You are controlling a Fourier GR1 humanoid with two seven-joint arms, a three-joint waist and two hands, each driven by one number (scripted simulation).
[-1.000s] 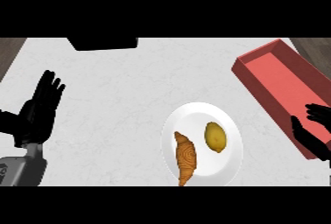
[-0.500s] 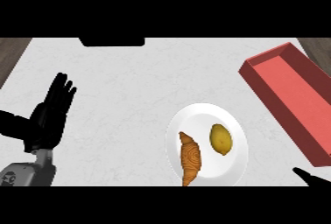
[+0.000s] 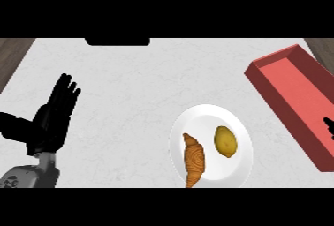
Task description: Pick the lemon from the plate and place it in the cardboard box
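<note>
A white plate is seen in the lower middle of the frame, a little right of centre, on a pale marbled counter. The lemon is lying on the plate's right half, untouched by either hand. A croissant is set on the plate's left half, just beside the lemon but apart from it, its lower tip reaching toward the plate's bottom rim.

The box, red and open-topped, is placed at the right of the frame, running on a slant from the upper right down toward the lower right edge. It stands near the plate without touching it, and nothing can be seen inside it.

The left hand is shown at the left of the frame above its grey forearm, fingers straight and spread, pointing up, holding nothing, well apart from the plate.

Of the right hand only a small dark sliver is visible at the right edge, in front of the box's lower part; whether its fingers are apart or together cannot be told.

A dark object is cut off by the top edge of the frame, left of centre.
</note>
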